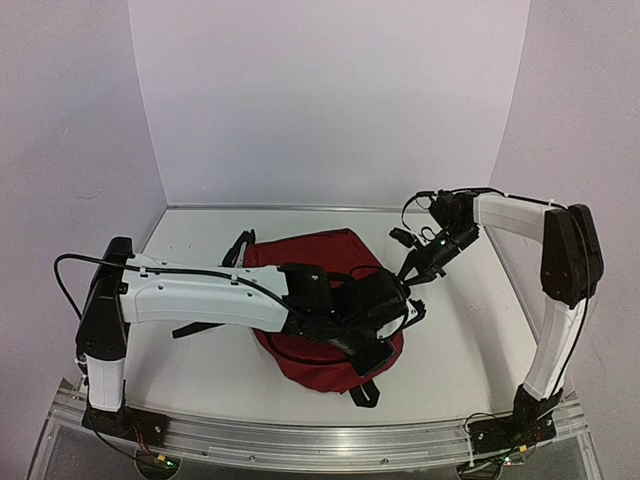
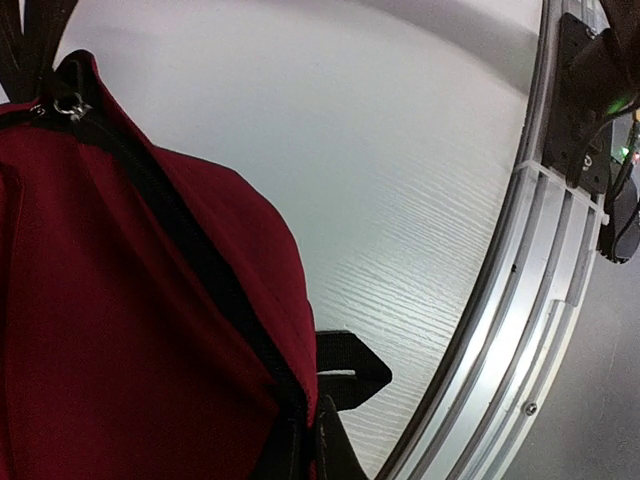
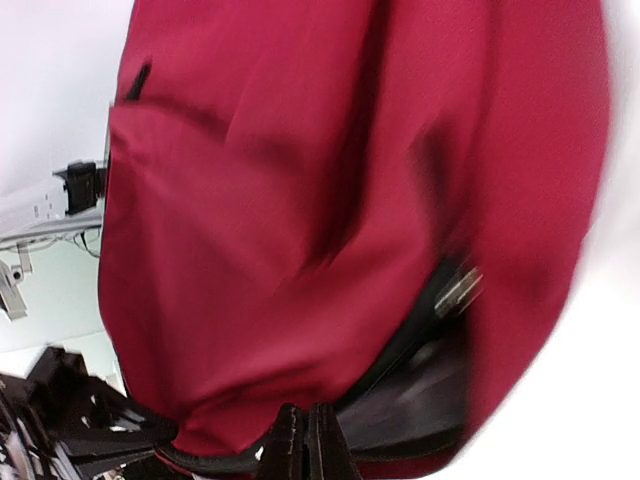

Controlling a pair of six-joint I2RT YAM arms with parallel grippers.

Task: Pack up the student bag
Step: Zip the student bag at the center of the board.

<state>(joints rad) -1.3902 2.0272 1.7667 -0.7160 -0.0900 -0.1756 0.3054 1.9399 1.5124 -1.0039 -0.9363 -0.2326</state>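
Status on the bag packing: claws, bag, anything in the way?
Left claw shut on student bag, at the zip. Right claw shut on bag rim. Bag lies on table, both arms over it. Black strap loose beside left claw.

One student bag [image 1: 318, 250], dark red, lies on the one white table [image 1: 470, 330]. Two robot arms reach over it: the left arm [image 1: 200, 295] from the bag's left side and the right arm [image 1: 520, 215] from its right. One aluminium rail [image 1: 300, 435] runs along the table edge on the bag's near side.
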